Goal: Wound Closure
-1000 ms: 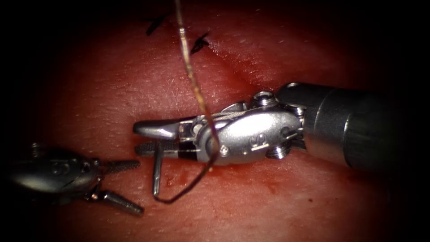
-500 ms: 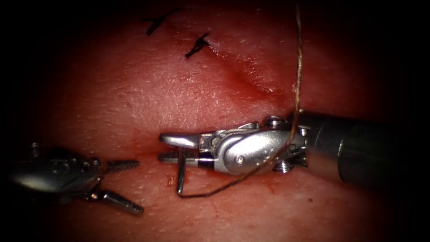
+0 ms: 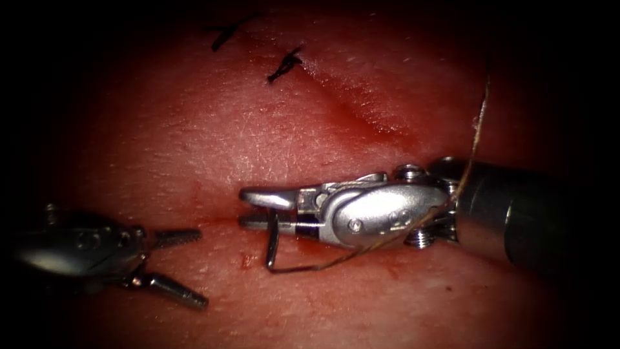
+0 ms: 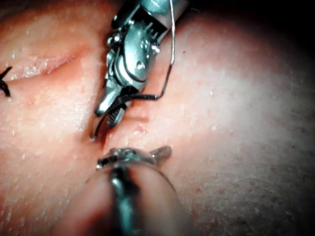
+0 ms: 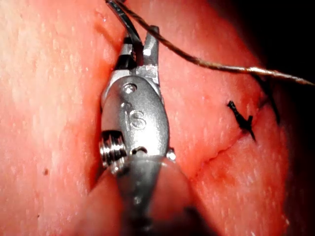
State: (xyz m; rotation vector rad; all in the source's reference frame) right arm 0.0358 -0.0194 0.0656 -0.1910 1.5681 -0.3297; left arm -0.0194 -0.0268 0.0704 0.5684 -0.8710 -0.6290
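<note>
Right arm's tool (image 3: 258,208) comes in from 3 o'clock in the endoscope view, its jaws clamped on the needle (image 3: 273,240) away from the swaged end, where the thread (image 3: 475,132) joins. From the grip the needle hangs toward 6 o'clock, seen nearly edge-on so its curve hardly reads; I cannot tell whether its lower end touches the tissue (image 3: 194,142), and I see no part of it buried. The thread leaves the needle's lower end, trails toward 3 o'clock over the tool's wrist, then climbs toward 1 o'clock out of the light.

Left arm's tool (image 3: 169,266) sits at 8 o'clock with its jaws spread and holding nothing. The relation that counts, as I judge it: the needle lies toward 3 o'clock from those spread jaws, well apart from them, its long axis running 12 to 6, roughly across the line of the left tool's reach. The right arm already has it; the left is the far one.

The cut (image 3: 361,116) runs from 11 o'clock down toward the right tool, with two dark cut ends of thread (image 3: 285,64) standing beside its upper stretch. A little red fluid (image 3: 245,260) marks the skin just left of the needle. No containers are here.

From the left wrist camera the right tool (image 4: 106,120) grips the needle (image 4: 142,97) crosswise, just ahead of the left tool's spread jaws.
</note>
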